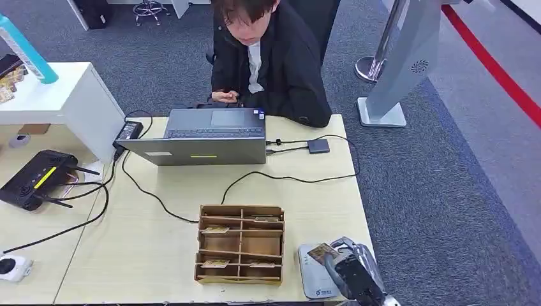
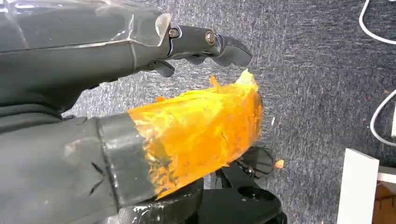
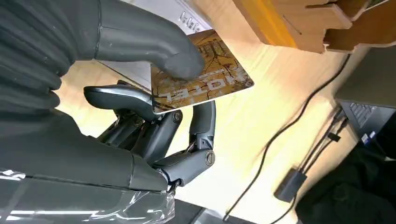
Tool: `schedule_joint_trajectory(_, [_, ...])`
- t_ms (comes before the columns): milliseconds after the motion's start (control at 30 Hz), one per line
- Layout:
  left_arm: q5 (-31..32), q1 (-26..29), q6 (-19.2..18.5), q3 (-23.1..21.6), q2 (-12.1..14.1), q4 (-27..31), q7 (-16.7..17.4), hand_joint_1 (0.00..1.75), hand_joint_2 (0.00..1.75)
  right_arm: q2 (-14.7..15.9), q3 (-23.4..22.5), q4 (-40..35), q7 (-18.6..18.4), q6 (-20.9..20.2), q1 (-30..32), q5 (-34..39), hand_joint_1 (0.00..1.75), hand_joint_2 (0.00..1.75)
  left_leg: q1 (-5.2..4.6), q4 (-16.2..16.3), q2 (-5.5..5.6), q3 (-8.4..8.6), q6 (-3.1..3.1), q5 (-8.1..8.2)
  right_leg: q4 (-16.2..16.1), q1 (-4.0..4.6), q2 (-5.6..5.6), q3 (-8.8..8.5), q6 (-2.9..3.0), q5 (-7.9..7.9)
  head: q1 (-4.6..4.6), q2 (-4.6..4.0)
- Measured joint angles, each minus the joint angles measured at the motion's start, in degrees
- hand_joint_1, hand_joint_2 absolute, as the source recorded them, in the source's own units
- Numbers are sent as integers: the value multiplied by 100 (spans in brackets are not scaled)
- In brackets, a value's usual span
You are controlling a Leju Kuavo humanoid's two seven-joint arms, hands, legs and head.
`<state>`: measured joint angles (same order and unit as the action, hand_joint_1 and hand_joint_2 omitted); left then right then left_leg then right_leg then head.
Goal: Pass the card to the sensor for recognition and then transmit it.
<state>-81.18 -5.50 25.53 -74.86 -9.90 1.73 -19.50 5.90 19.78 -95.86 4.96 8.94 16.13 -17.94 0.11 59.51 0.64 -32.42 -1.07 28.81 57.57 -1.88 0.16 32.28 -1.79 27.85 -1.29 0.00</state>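
Robot presents card to reader
Lower right: right hand (image 1: 348, 271) pinches the card (image 1: 321, 252) over the sensor (image 1: 314, 275); handover to the person (image 1: 274, 57) remains.

The robot's right arm comes in low at the near right, and its right hand (image 1: 344, 264) is raised with the palm turned inward. The thick grey thumb (image 3: 154, 46) presses down on top of a card (image 3: 205, 74), pinning it against a dark finger underneath, while the other fingers (image 3: 196, 140) curl loosely below. The left hand (image 2: 140, 107) hangs down at the robot's side, thumb wrapped in orange tape, fingers (image 2: 210, 44) stretched out, holding nothing.
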Motion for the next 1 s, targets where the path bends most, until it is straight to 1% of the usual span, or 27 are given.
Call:
schedule_joint_trajectory(367, [-96, 0, 2, -112, 11, 0, -11, 0, 0, 105, -65, 42, -15, -173, 30, 114, 175, 175, 0, 0, 0, 0, 0, 0, 0, 0, 0, 0, 0, 0, 2, 0])
schedule_joint_trajectory(767, [-164, 1, 18, -203, 17, 0, -17, 0, 0, 179, -57, 120, -57, -181, 25, 170, 175, 175, 0, 0, 0, 0, 0, 0, 0, 0, 0, -1, 0, 0, 2, 0])
schedule_joint_trajectory(1000, [-260, 4, 35, -297, 37, 0, -20, 0, 0, 328, 55, 210, -142, -212, -5, 221, 175, 175, 0, 0, 0, 1, 0, 0, 0, 0, 0, -1, 0, 0, 2, 0])
